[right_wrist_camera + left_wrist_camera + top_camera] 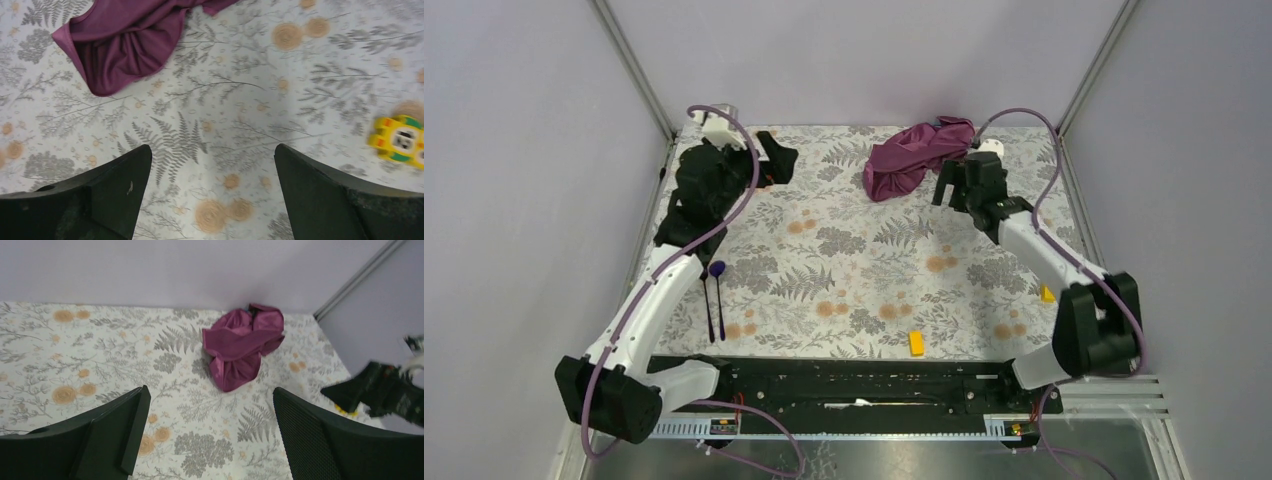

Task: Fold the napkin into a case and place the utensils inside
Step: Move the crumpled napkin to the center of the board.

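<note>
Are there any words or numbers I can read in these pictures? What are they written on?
No, there is nothing here that can be read.
The yellow block in the right wrist view has small coloured marks, but they are too blurred to tell if any are letters.
The tablecloth shows only leaves and flowers, with no writing.
The napkin is plain purple, with no label showing.

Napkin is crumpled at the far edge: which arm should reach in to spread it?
Right, I'd judge. The right pincer, open, hangs just beside the napkin, whose edge shows close in its wrist view. The left pincer, also open, sits farther off across the table.
</note>
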You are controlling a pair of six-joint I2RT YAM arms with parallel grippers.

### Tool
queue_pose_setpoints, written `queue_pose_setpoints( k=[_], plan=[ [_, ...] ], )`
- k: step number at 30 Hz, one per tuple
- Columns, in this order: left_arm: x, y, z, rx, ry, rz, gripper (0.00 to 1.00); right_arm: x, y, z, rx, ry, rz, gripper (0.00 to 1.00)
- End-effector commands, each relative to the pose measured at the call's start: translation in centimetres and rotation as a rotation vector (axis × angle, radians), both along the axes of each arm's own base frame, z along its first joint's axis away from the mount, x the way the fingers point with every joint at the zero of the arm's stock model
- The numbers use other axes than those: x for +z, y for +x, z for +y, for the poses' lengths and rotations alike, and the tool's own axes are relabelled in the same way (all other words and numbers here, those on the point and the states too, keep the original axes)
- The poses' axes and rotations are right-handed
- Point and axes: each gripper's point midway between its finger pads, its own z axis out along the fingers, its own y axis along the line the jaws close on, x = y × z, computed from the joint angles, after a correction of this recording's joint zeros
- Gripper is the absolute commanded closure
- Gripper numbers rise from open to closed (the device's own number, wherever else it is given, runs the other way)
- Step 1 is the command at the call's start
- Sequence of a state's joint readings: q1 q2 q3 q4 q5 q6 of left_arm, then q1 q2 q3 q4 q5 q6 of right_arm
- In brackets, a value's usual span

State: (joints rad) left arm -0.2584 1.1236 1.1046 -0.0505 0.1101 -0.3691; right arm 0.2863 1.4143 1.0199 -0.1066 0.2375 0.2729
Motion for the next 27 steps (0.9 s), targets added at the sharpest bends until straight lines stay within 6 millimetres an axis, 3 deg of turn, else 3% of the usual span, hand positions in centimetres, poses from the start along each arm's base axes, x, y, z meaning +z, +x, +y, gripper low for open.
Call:
queue_pose_setpoints(
  k=[1, 8, 13, 18, 22, 27],
  plan=[
    [-2.1, 0.4, -2.3, -0.034, 0.116, 0.023, 0.01, 1.8, 4.9, 5.0, 0.057, 0.218, -0.041, 0.0],
    [-3.5, -0.8, -6.4, -0.129, 0.174, 0.047, 0.01, -1.3, 9.7, 13.9, 0.275, 0.573, 0.07, 0.0],
    [-3.8, -1.4, -7.7, -0.175, 0.165, 0.06, 0.01, -4.7, 12.3, 15.0, 0.289, 0.562, 0.123, 0.1],
    [-3.7, -1.5, -8.0, -0.188, 0.154, 0.061, 0.01, -6.4, 12.9, 17.3, 0.383, 0.566, 0.176, 0.27],
    [-3.6, -1.6, -8.1, -0.193, 0.148, 0.063, 0.01, -6.9, 13.1, 19.5, 0.418, 0.548, 0.173, 0.3],
    [-3.7, -1.6, -8.1, -0.193, 0.147, 0.064, 0.01, -8.0, 14.8, 21.5, 0.421, 0.496, 0.168, 0.31]
  ],
)
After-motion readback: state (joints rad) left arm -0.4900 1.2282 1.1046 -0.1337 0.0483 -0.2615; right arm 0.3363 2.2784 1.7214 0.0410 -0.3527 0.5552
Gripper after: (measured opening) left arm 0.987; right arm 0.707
